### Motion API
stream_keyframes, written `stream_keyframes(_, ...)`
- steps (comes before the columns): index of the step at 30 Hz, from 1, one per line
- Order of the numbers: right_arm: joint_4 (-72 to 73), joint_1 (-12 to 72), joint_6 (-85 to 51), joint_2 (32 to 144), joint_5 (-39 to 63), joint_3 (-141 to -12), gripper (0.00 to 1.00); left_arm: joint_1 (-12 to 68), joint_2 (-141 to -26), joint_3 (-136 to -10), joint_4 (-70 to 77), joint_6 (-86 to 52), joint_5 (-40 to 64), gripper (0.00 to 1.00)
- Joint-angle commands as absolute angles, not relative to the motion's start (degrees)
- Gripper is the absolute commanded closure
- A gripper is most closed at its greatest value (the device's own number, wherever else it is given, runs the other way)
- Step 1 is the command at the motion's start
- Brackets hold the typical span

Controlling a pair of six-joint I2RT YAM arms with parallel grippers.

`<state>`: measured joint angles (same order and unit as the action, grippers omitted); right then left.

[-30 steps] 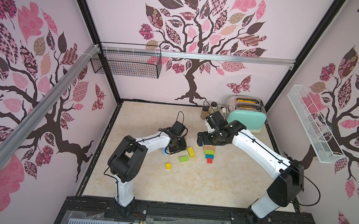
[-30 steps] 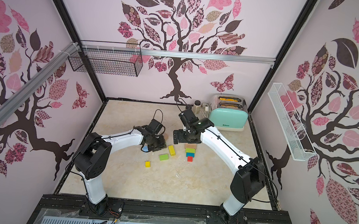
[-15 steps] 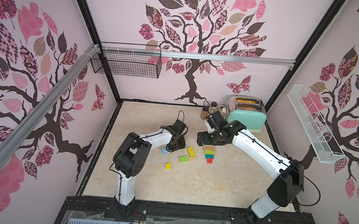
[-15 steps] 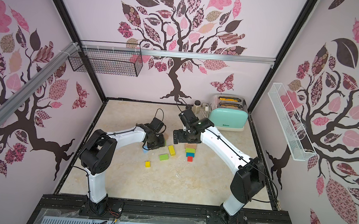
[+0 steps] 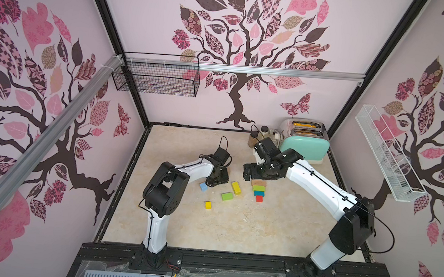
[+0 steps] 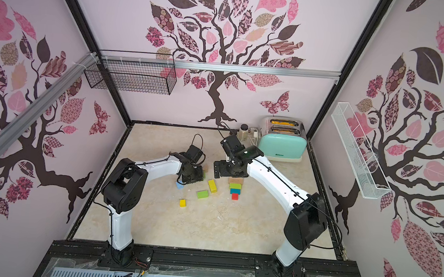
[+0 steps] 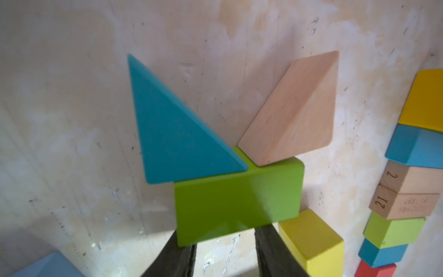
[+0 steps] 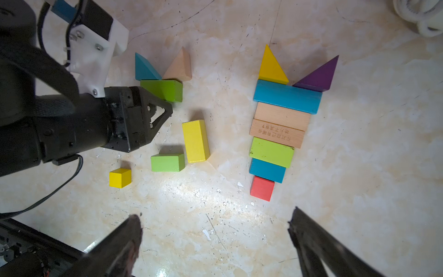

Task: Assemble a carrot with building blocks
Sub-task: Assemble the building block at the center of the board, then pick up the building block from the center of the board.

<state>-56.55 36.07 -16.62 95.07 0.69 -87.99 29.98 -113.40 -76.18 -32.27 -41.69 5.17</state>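
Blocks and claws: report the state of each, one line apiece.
Carrot figure: flat on the table, pieces touching, red cube at its tip.
Green bar: lying flat, teal wedge and tan wedge against it.
Yellow bar, small green block, yellow cube, light blue block: loose, unstacked.
Left claw: part open, tips at the green bar.
Right claw: wide open, empty.
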Motion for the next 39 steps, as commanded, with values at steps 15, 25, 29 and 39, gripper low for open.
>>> stream_keyframes(15, -52.90, 37.87, -13.50, 104.13, 7.61, -91.13, 0.21, 28.54, -96.84, -69.81, -33.71, -40.66, 4.51, 0.30)
stream_keyframes(25, -51.82, 40.18, -12.74, 115.62, 2.69, -96.37, 0.20, 26.54, -83.17, -61.46, -34.45, -43.48, 5.88, 0.26)
stream_keyframes(29, -51.76, 40.92, -12.65, 118.73, 1.64, -96.78, 0.25, 25.71, -81.21, -58.05, -33.31, -44.73, 8.40, 0.27)
stream_keyframes(39, -50.62, 41.20, -12.74, 122.14, 0.41, -97.07, 0.44, 24.53, -77.72, -55.18, -32.82, -45.00, 8.88, 0.27)
